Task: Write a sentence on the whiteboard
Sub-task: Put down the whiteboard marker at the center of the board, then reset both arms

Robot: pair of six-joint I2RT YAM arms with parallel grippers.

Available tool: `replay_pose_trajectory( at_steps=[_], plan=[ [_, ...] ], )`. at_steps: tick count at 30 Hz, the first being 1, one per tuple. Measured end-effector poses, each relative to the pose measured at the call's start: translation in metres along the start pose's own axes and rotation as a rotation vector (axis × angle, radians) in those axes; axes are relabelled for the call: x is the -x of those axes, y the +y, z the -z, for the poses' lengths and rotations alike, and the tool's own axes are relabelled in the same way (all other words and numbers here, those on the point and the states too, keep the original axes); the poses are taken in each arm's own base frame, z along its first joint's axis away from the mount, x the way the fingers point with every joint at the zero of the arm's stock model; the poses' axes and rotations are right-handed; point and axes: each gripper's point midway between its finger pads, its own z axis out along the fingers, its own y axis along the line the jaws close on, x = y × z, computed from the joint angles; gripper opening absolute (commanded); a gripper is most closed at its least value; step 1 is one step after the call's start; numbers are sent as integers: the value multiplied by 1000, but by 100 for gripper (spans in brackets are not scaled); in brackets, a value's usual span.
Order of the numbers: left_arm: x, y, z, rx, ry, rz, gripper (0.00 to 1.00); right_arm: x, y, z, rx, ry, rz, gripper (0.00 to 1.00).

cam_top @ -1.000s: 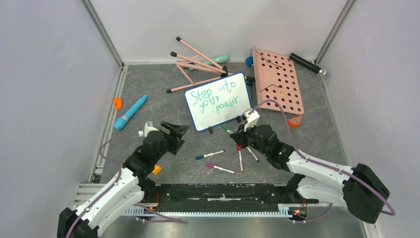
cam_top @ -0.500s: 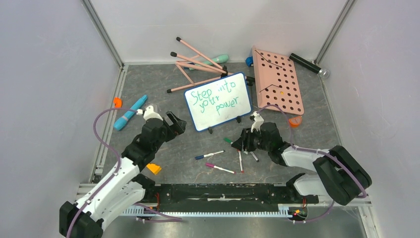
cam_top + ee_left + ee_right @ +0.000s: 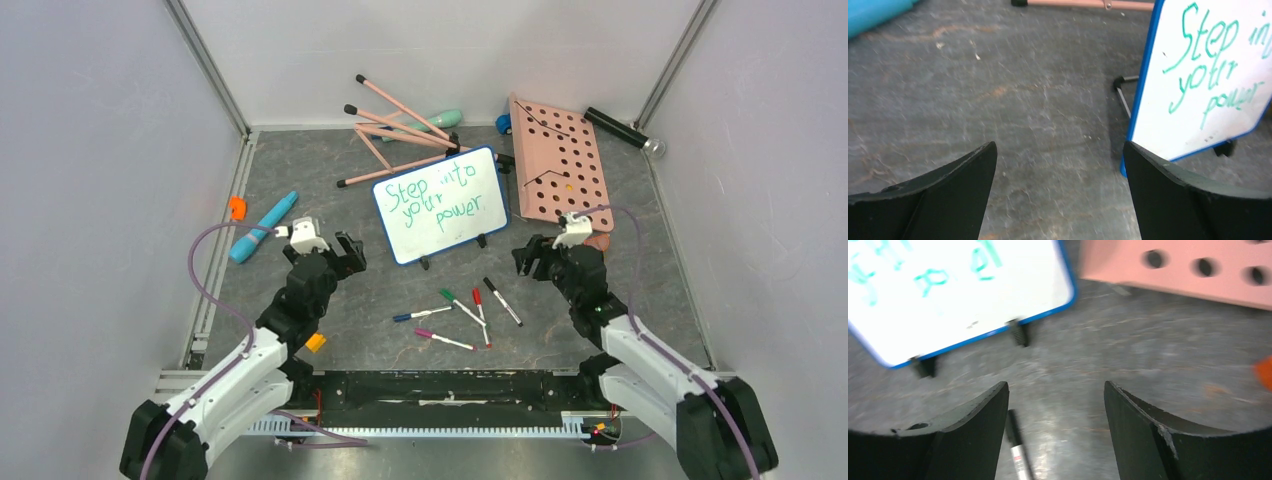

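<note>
Top external | whiteboard (image 3: 440, 205) propped on black feet, mid-table, just left of pink pegboard (image 3: 560, 160) | sentence (image 3: 436, 198) green, 3 lines: "Step into your power" | left gripper (image 3: 345, 256) spread, empty | right gripper (image 3: 531, 258) spread, empty | 5 markers (image 3: 460, 305) lying before the board

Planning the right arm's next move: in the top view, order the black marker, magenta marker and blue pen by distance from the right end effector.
1. Black marker, just beside the right end effector, toward centre.
2. Magenta marker, lower centre of the view.
3. Blue pen, far left side.
</note>
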Motion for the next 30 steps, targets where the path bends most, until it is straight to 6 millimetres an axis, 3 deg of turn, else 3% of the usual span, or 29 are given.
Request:
replay_pose_trajectory(
  at_steps=[3,10,13,17,20,22,30],
  plan=[
    [9,6,-9,30,-62,-82,100,12,-33,13,-152,-129,55,85],
    [14,39,-23,142,-178,-246,100,-13,-102,37,-424,-201,173,85],
    [25,51,-29,194,-216,-307,100,-13,-122,41,-502,-200,212,84],
    [23,77,-46,270,-217,-334,100,5,-131,41,-536,-247,290,83],
    [8,103,-58,338,-154,-360,100,31,-130,40,-538,-343,332,82],
    [2,110,-64,346,-128,-369,100,49,-130,41,-548,-419,346,81],
    [-3,120,-84,331,-124,-352,99,57,-143,35,-585,-465,396,82]
  ],
)
